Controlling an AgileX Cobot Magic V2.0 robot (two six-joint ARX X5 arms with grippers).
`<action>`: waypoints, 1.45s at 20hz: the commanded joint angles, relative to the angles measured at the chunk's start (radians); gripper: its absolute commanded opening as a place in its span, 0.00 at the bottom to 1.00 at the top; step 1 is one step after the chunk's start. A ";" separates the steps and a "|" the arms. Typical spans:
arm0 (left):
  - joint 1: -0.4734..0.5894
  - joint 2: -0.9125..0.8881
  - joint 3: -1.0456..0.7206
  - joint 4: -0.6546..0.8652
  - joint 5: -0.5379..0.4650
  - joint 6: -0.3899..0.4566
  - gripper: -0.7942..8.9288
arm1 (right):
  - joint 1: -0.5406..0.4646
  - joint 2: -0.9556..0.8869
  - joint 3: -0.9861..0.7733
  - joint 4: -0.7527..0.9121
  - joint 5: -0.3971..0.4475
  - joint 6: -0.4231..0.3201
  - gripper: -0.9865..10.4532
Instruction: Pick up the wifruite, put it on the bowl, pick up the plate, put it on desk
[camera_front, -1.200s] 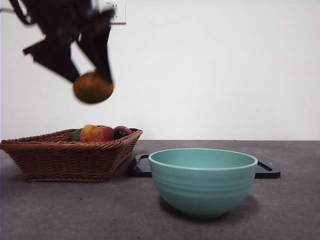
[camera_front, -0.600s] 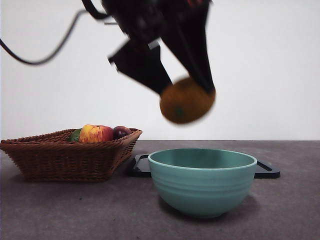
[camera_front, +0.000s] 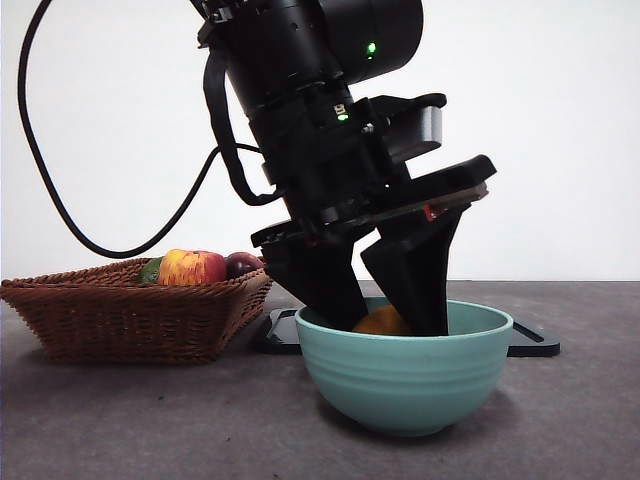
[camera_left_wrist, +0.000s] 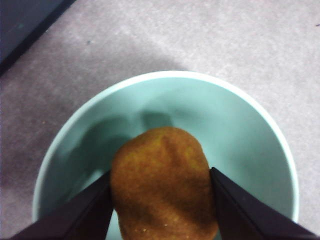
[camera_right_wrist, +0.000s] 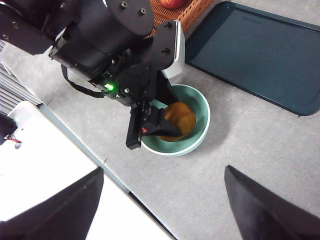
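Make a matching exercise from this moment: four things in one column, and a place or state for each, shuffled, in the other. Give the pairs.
Things
1. wifruite
2. bowl
3. red-and-yellow apple
4. right gripper

Places or states
A. lies in the wicker basket
B. open, high above the desk, holding nothing
C. stands on the desk in front of the dark tray
D. gripped between the fingers of the left gripper, down inside the bowl

Pairs: 1-D, 2-C, 3-A, 4-B

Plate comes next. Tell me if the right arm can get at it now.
Probably yes. The right gripper hangs open and empty; the dark plate lies bare beside the bowl, where the left gripper works.
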 joint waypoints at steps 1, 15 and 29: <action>-0.012 0.025 0.021 0.007 -0.002 0.007 0.40 | 0.005 0.006 0.020 0.010 -0.002 0.000 0.42; -0.012 -0.168 0.023 0.007 -0.002 -0.005 0.47 | 0.005 0.006 0.020 0.010 0.005 0.000 0.42; 0.309 -0.713 0.021 -0.133 0.012 -0.018 0.47 | 0.005 0.006 0.020 0.032 0.031 0.000 0.42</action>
